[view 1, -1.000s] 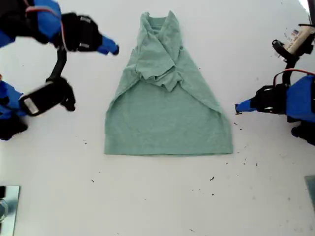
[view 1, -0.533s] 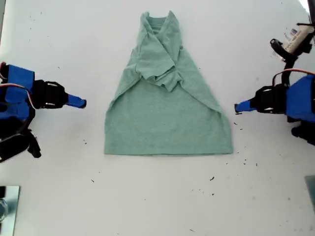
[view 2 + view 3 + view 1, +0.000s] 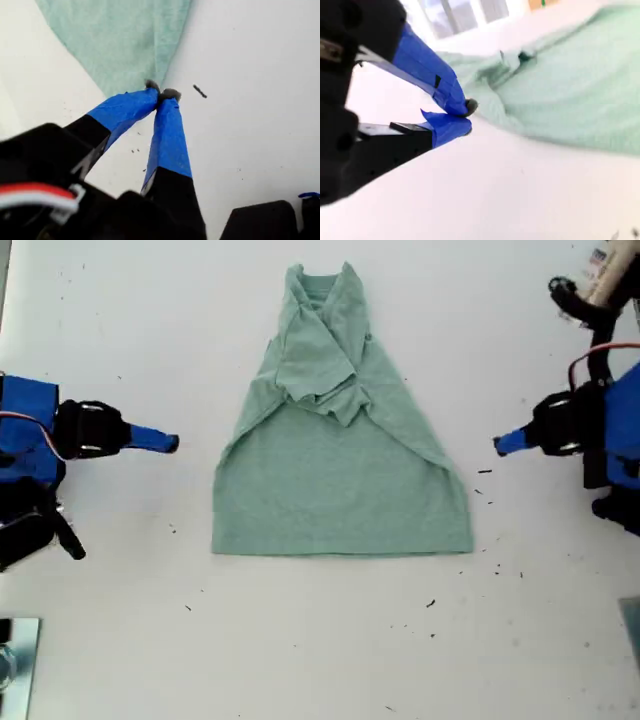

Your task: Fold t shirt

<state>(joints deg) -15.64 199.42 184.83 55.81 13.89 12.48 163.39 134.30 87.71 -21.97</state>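
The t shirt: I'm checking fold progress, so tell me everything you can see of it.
The pale sage-green heathered cloth t shirt lies flat on the white table, collar toward the exterior view's top, straight hem toward its bottom. Both sleeves and upper sides are folded inward, overlapping in a rumpled bunch on the chest, giving a tapered outline. The lower half lies smooth. Nothing touches it; both grippers sit beside it, apart.

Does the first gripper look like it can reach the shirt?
Probably yes. My first gripper points at the shirt, jaws shut, with only bare table between them.
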